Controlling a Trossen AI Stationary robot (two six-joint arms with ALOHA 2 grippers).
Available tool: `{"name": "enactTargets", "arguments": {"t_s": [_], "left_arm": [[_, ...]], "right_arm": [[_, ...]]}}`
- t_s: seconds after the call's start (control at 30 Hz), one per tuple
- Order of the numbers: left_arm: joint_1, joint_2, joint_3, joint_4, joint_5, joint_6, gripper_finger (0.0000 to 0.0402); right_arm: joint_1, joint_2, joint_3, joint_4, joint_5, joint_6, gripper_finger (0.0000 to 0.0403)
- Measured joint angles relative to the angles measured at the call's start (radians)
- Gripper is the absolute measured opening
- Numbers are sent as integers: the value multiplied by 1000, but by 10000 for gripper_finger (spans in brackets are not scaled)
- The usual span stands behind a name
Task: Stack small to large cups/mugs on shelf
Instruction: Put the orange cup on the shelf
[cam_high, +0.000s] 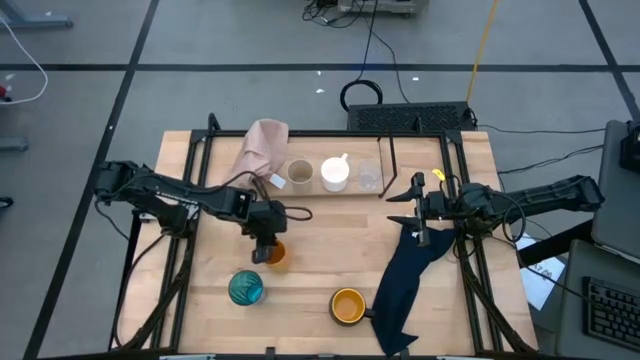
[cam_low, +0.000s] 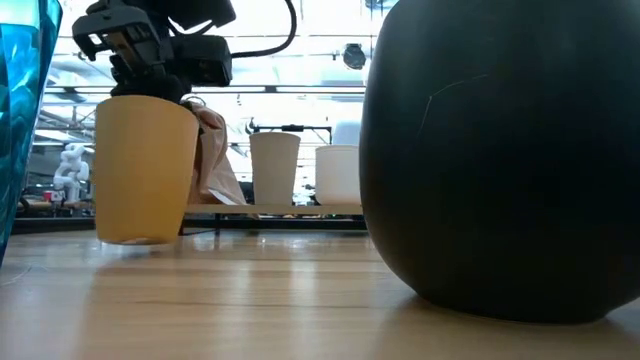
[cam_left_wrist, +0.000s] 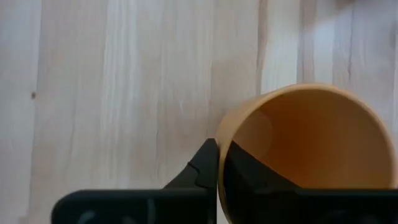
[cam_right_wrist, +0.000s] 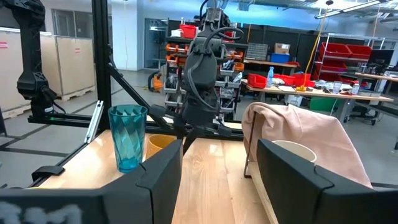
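Left tool (cam_high: 266, 247) pinched onto rim of small orange cup (cam_high: 274, 253), mid-desk (cam_high: 320, 290), short of shelf (cam_high: 400, 150) at back edge. Thin rim grip: may slip, tilting on lift. Right tool (cam_high: 418, 210) half-open, empty, near right edge.

Small orange cup (cam_high: 274, 253) upright, rim pinched by left gripper (cam_high: 264, 248). Teal glass (cam_high: 246, 288), orange-yellow mug (cam_high: 347, 305) nearby. Beige cup (cam_high: 300, 174), white mug (cam_high: 335, 174), clear cup (cam_high: 369, 176) on shelf (cam_high: 420, 118).
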Motion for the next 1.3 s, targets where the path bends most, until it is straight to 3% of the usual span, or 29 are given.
{"name": "enactTargets", "arguments": {"t_s": [0.27,0.47,0.6,0.8,1.03,1.3], "left_arm": [[10,-1,4,26,-37,96,6],[36,-2,92,24,-60,187,4],[40,-2,210,-57,-68,261,4],[64,-3,476,-244,-188,391,3],[149,8,721,-243,-297,595,3],[301,114,881,-152,-208,744,2]], "right_arm": [[0,0,0,-1,0,3,196],[0,0,0,-1,0,3,196],[0,0,0,-1,0,2,196],[0,0,0,-1,0,-28,196],[0,0,0,-1,0,-52,196],[0,-3,1,-22,0,-49,196]]}}
